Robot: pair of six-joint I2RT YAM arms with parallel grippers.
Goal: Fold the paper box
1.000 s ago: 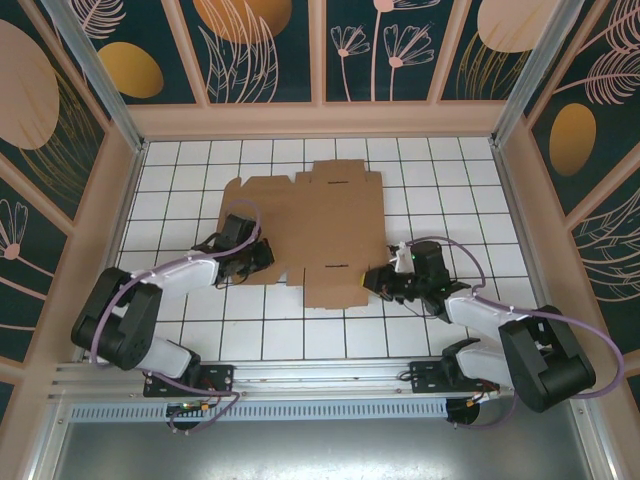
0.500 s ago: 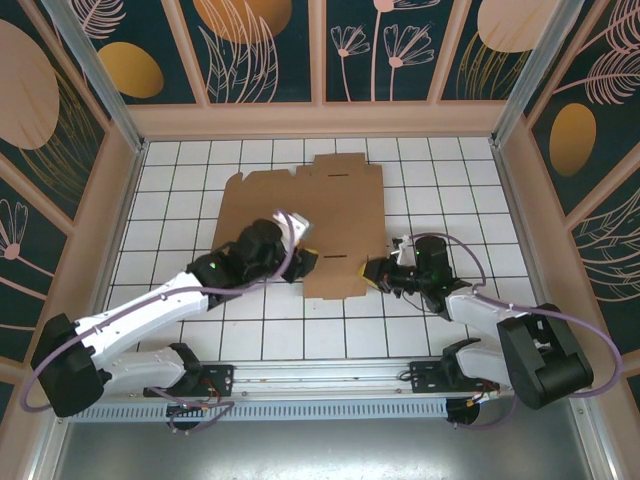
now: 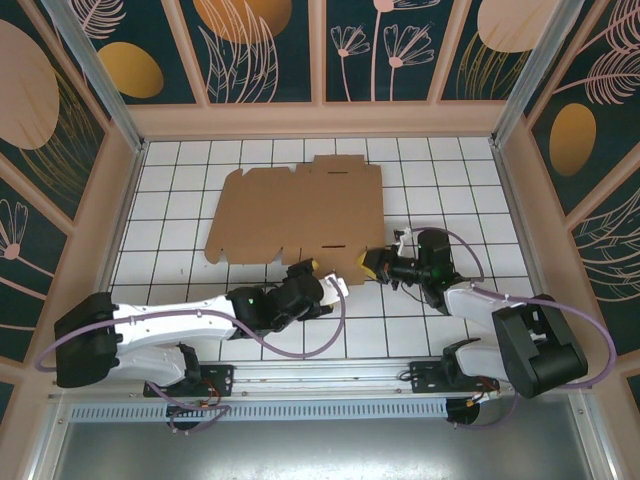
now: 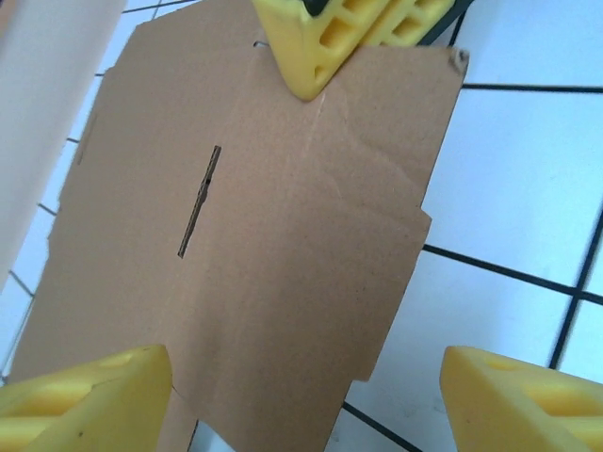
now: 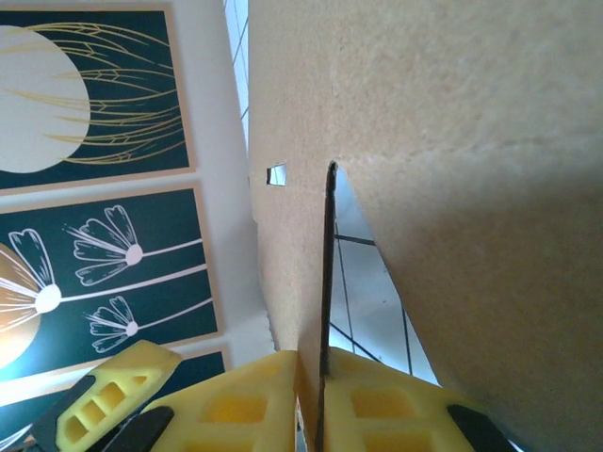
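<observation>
The paper box is a brown cardboard sheet lying mostly flat on the tiled floor. Its near right corner is raised off the tiles. My right gripper is shut on that corner; in the right wrist view its yellow fingers pinch the cardboard edge. My left gripper sits just left of it at the sheet's near edge, open. In the left wrist view its wide-apart fingers straddle the box's near flap without touching it, and the right gripper's yellow fingers show at the top.
White tiled floor with wooden walls on three sides. The left arm stretches low across the near tiles. The metal base rail runs along the front.
The left gripper let go, opened, and swung from the sheet's left side to its near edge beside the right gripper. The sheet's near edge shifted away from the arms.
</observation>
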